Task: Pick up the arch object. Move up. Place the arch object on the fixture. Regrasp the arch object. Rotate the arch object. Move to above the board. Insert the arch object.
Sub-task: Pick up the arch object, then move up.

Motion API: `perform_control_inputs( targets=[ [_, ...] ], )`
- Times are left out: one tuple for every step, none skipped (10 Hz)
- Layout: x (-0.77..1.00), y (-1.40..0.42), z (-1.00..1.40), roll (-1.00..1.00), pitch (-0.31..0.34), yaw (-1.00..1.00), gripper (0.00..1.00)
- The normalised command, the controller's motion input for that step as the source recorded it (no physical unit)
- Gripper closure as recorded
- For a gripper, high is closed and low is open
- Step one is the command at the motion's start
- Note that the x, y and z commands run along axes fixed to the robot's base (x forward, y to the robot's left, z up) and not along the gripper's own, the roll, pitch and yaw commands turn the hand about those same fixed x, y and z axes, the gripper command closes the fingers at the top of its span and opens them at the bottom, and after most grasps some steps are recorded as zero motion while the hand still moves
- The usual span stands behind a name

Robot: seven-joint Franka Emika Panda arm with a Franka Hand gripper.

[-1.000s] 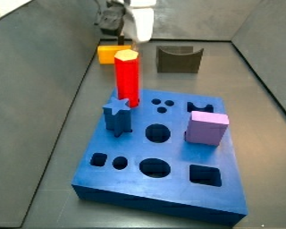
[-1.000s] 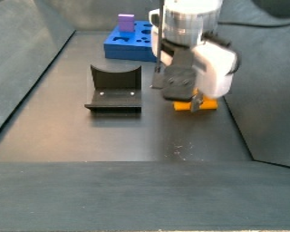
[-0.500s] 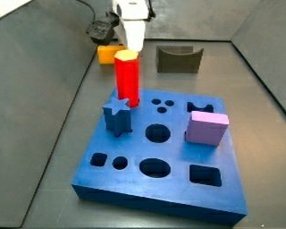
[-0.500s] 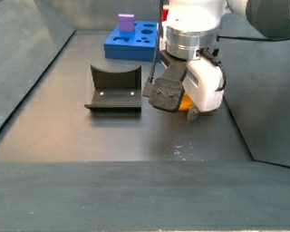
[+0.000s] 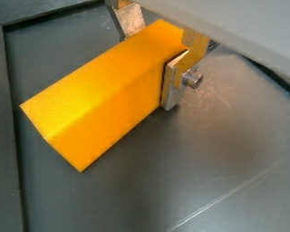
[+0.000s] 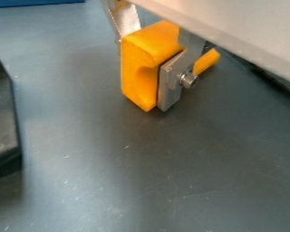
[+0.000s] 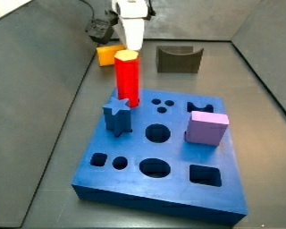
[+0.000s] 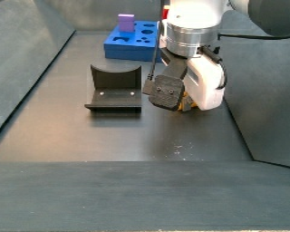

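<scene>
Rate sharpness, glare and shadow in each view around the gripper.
In both wrist views the arch object between the gripper fingers is crisp and evenly lit, floor slightly glossy; in a side view the gripper is soft, hiding most of the block; the board is sharp.

The gripper (image 8: 184, 100) stands low over the floor (image 8: 123, 145), to the right of the fixture (image 8: 113, 88) in a side view, with the arch object (image 5: 105, 95) between its jaws. The board (image 8: 130, 40) lies behind the fixture. On the board (image 7: 170, 152) stand 3 pieces.
</scene>
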Motion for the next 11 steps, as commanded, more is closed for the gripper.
perform_control_inputs(
  targets=[
    [0.00,0.00,0.00,0.00,0.000,0.00,1.00],
    [0.00,0.00,0.00,0.00,0.000,0.00,1.00],
    [0.00,0.00,0.00,0.00,0.000,0.00,1.00],
    [0.00,0.00,0.00,0.00,0.000,0.00,1.00],
    [0.00,0.00,0.00,0.00,0.000,0.00,1.00],
    [0.00,0.00,0.00,0.00,0.000,0.00,1.00],
    [0.00,0.00,0.83,0.00,0.000,0.00,1.00],
    [-0.07,0.03,0.76,-0.01,0.047,0.04,1.00],
    [-0.06,0.02,0.65,-0.02,0.065,0.04,1.00],
    [-0.03,0.01,0.48,-0.03,0.078,0.04,1.00],
    [-0.02,0.01,0.33,-0.04,0.074,0.03,1.00]
  ],
)
